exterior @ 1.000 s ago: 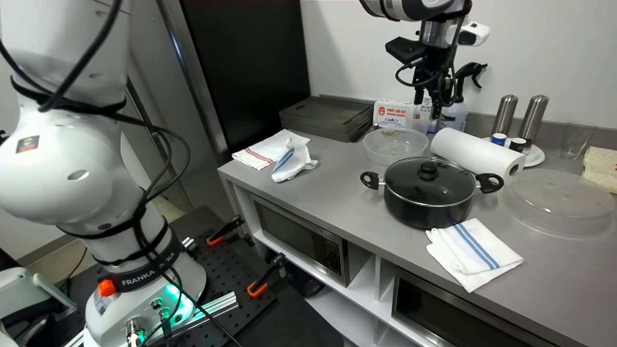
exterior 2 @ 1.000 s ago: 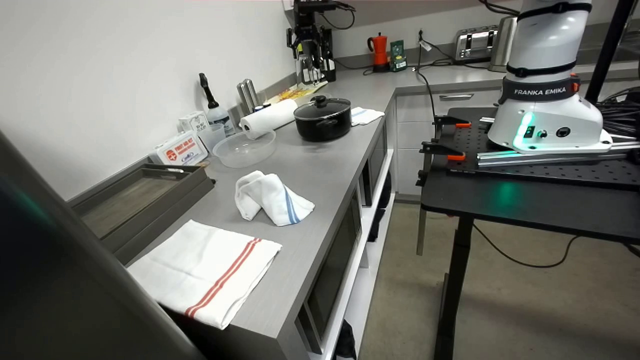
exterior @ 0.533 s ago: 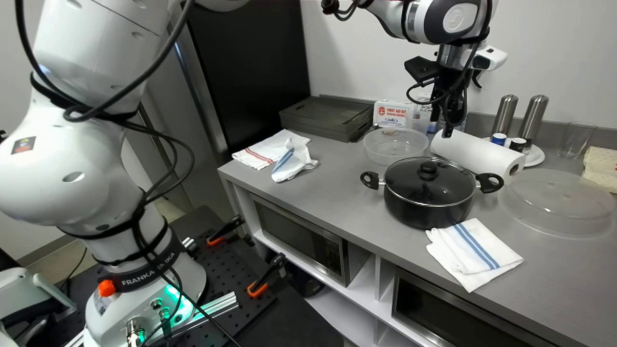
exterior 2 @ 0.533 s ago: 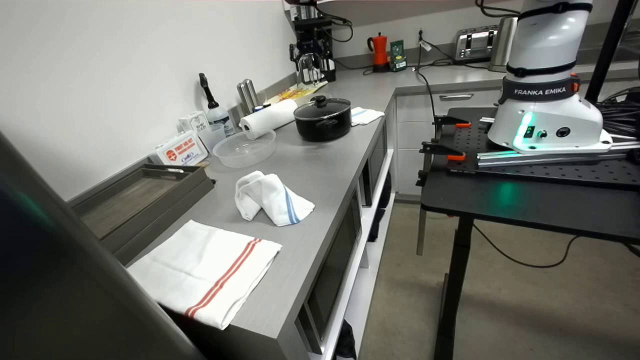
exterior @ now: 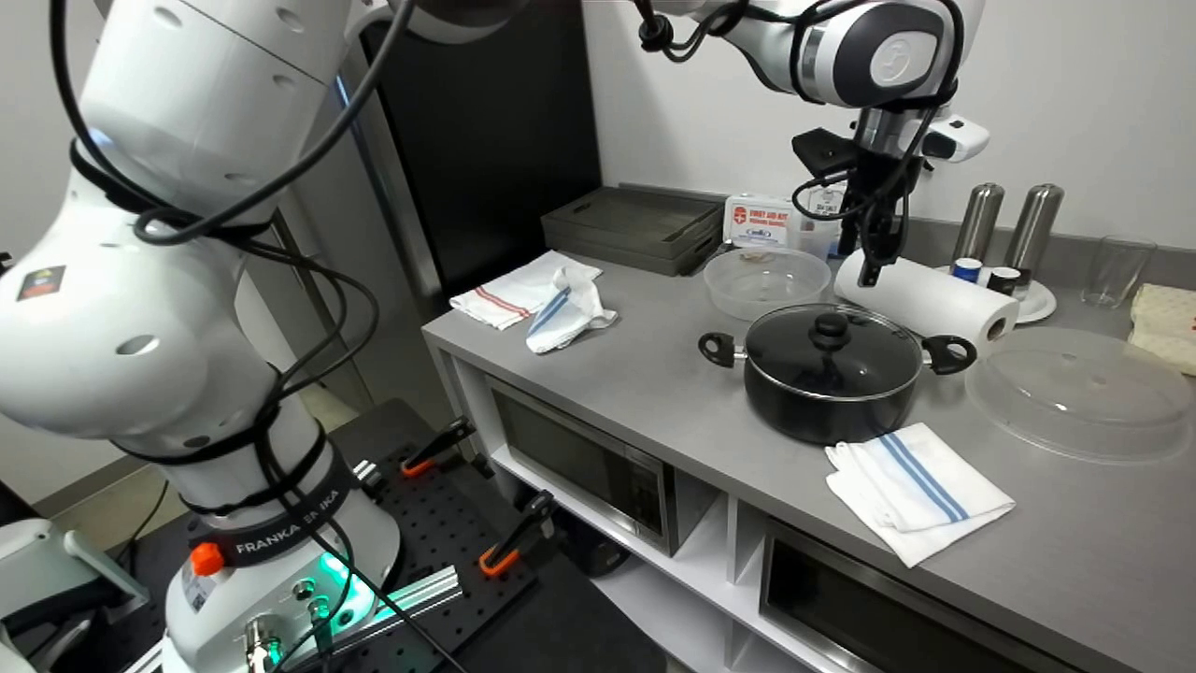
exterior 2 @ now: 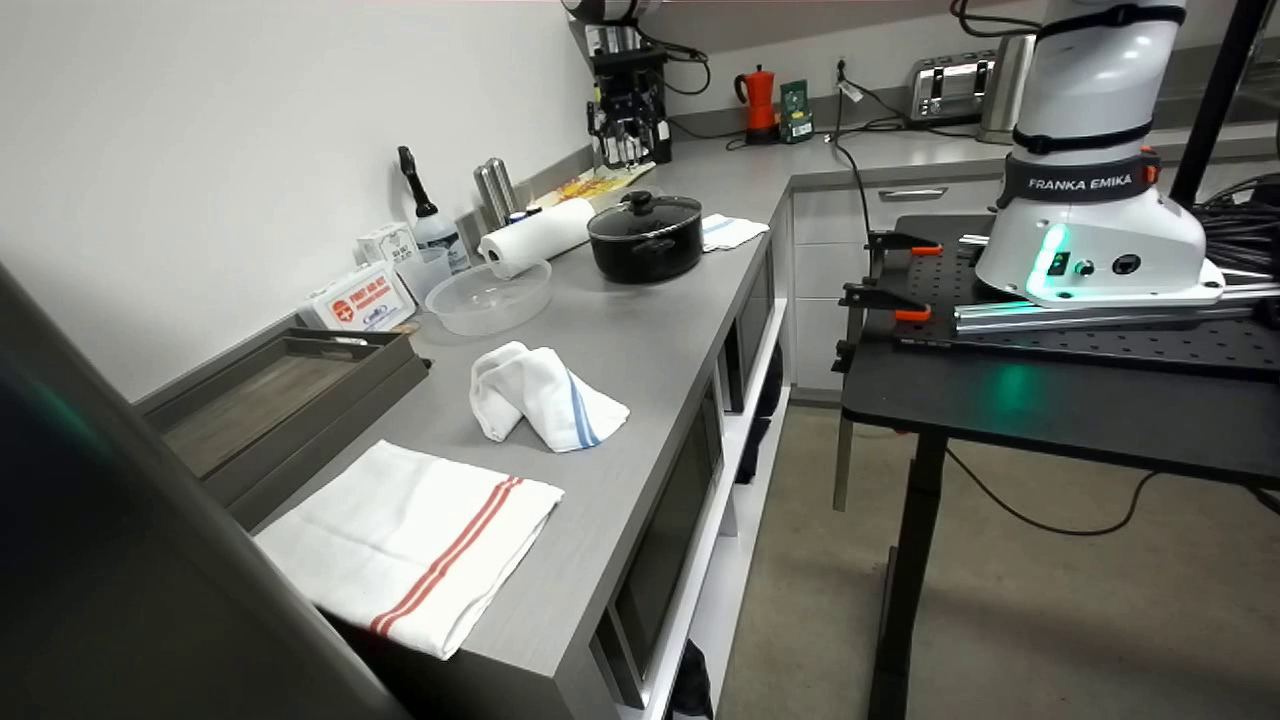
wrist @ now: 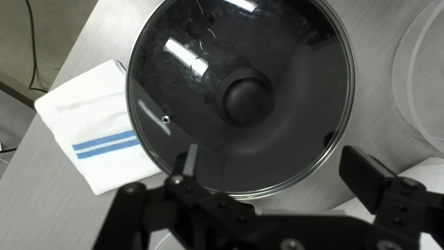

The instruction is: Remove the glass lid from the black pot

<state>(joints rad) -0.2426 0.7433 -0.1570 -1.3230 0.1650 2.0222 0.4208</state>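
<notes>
The glass lid with its dark knob sits on the black pot on the grey counter. The lid and pot also show in an exterior view. In the wrist view the lid fills the upper middle, its knob near the centre; the pot is mostly hidden under it. My gripper hangs above the counter, behind and above the lid. In the wrist view the gripper is open, its fingers wide apart with nothing between them, near the lid's lower edge in the picture.
A paper towel roll lies just behind the pot. A clear plastic bowl and a large clear disc flank it. A folded blue-striped towel lies in front. Steel shakers and a drinking glass stand at the back.
In the exterior view my gripper has moved down and to the right, closer to the lid. The lid and pot have not moved.
</notes>
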